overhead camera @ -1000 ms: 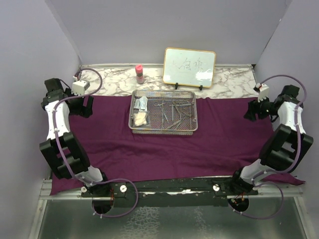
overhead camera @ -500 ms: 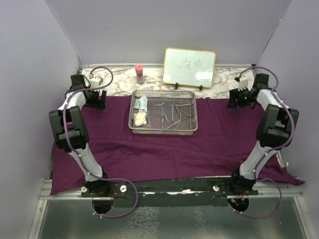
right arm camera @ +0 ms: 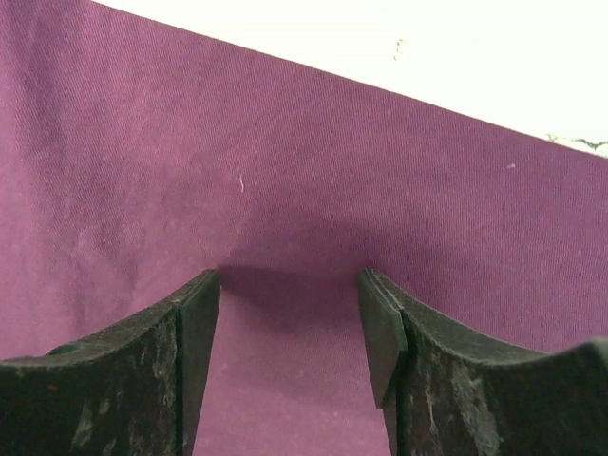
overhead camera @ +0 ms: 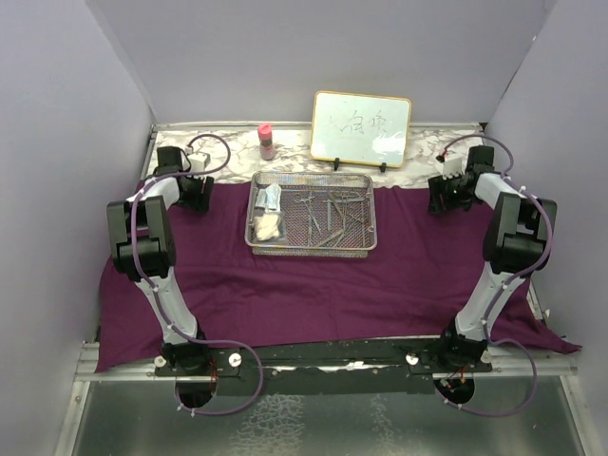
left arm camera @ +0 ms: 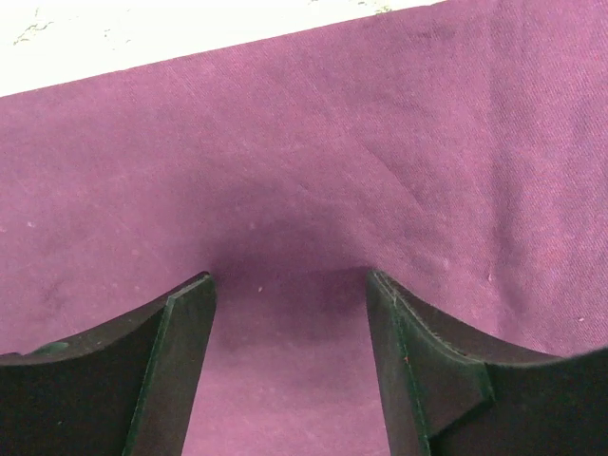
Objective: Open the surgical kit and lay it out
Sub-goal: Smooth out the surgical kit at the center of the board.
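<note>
Overhead, one wrap [overhead camera: 313, 294], one tray [overhead camera: 313, 253] (meshed), left gripper [overhead camera: 196, 196], right gripper [overhead camera: 444, 198]

Probably a lab test booth: plain lavender walls [overhead camera: 285, 47] enclose a marble-topped table [overhead camera: 228, 147] with a whiteboard [overhead camera: 361, 126].

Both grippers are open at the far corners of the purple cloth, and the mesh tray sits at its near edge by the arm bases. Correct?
Only the tray is wrong: the top external view shows the mesh tray near the far edge of the purple cloth, before the whiteboard. The left gripper and right gripper are open at the far corners.
</note>
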{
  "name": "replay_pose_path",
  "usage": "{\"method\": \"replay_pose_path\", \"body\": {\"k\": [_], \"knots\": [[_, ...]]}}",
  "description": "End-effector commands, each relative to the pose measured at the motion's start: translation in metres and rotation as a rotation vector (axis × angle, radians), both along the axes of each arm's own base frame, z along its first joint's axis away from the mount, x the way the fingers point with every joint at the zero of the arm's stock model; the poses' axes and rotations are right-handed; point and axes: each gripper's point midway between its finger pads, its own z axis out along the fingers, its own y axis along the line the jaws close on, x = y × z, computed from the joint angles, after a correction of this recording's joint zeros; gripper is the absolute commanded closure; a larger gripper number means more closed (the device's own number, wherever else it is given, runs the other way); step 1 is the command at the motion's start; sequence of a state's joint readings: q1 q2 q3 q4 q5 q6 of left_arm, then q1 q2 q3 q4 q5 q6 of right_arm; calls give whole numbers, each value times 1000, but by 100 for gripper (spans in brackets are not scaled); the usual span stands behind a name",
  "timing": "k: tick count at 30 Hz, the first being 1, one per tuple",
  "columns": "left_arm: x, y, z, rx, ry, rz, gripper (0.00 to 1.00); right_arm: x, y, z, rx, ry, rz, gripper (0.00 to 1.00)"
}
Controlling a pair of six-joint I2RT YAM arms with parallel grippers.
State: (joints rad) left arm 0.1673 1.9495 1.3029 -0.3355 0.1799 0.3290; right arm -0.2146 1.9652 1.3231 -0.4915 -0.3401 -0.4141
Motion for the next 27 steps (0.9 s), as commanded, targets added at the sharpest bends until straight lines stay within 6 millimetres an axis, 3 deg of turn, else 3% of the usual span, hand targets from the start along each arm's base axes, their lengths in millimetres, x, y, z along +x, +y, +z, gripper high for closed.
{"method": "replay_pose_path", "body": {"k": [1,9,18,27], "knots": [[-15,-3,-18,10,46,22,37,-4,5,-23,-33,31,-18,41],[-35,-15,-35,-32,84,32,53,-12,16,-36,-32,71,-7,55],[-44,-24,-42,-70,108,34,78,-16,21,-46,-11,108,0,80],[-42,-30,-35,-105,88,17,100,-6,22,-27,-2,73,3,99]]}}
